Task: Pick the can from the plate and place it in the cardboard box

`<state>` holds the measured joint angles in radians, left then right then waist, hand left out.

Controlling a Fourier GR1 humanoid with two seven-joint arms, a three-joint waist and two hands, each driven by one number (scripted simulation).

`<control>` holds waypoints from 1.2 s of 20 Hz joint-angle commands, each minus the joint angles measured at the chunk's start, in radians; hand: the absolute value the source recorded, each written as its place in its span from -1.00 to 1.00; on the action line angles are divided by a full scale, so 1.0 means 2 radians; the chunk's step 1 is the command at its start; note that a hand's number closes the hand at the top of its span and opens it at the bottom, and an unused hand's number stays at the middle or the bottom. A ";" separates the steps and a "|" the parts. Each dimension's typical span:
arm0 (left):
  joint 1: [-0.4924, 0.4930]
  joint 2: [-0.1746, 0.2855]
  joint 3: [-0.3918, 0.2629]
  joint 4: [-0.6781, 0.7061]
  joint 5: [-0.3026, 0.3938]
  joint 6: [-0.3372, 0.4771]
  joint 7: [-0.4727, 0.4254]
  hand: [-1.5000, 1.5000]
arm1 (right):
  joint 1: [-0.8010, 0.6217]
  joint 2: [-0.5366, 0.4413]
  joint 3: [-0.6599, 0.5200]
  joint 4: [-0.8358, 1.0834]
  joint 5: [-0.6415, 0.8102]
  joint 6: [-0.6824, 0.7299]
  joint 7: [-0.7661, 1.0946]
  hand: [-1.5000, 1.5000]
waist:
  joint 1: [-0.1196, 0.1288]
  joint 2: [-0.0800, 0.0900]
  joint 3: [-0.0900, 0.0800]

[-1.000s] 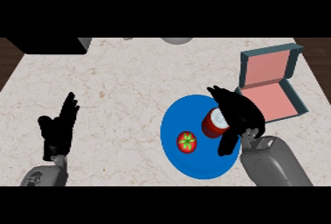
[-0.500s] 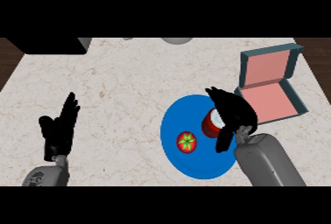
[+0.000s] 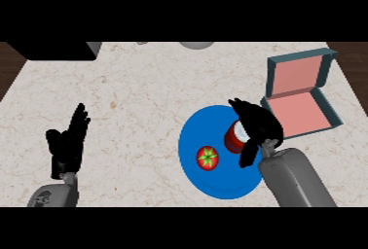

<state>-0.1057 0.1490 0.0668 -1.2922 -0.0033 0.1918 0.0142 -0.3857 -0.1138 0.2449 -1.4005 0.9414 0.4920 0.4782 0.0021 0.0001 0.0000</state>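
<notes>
Fingers (image 3: pixel 253 116) of right hand (image 3: pixel 260 127) still open beside the can (image 3: pixel 233 138), which still stands on the plate (image 3: pixel 215 182) beside tomato (image 3: pixel 207 158); grasp not yet made, lift and transfer to open cardboard box (image 3: pixel 302 109) remain; since a second ago hand barely shifted, can unmoved; left hand (image 3: pixel 68 143) rests open.

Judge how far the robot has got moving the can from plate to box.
Done: the right hand is at the can, fingers not yet closed on it. In hand: the grasp; the can stands on the blue plate, not yet lifted. Left: lifting, carrying to the open cardboard box, releasing. The left hand rests open.
</notes>
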 commanded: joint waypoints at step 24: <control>0.033 0.006 0.021 -0.039 -0.003 0.001 0.020 0.00 | 0.263 -0.232 0.112 -0.174 0.043 -0.144 -0.414 1.00 | -0.037 -0.010 0.001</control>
<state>-0.0543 0.1588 0.1031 -1.3532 -0.0071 0.1840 0.0513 -0.0544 -0.4077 0.4235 -1.6430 1.0335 0.2511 -0.1657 -0.0465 -0.0279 -0.0052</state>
